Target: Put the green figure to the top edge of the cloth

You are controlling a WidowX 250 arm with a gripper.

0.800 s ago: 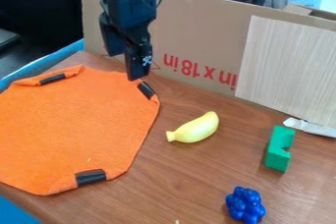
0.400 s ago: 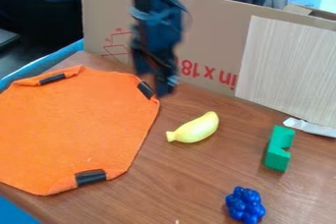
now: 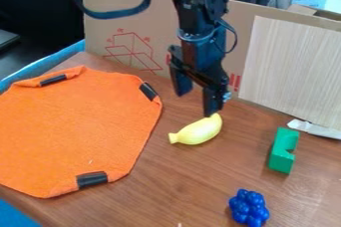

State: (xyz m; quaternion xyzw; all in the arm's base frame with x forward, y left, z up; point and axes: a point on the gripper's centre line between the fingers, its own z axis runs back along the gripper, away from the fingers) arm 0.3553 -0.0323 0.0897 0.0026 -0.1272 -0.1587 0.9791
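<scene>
The fingers (image 3: 212,101) of the black gripper (image 3: 197,104) are released; they stand apart, one from the other, and point down. The clock here has its 12 at the top of the view. Just at 6 o'clock from them lies the yellow banana (image 3: 198,132); one fingertip overlaps its upper end in the view, and I cannot tell if they touch. At 4 o'clock is the green figure (image 3: 282,159), which lies on the brown table (image 3: 193,186), well apart from the orange cloth (image 3: 73,131). This cloth spreads between 8 and 9 o'clock, with black strips at its corners. At 5 o'clock there is a blue bumpy toy (image 3: 248,208). At 2 o'clock a pale board (image 3: 286,66) leans on the cardboard (image 3: 146,27).
</scene>
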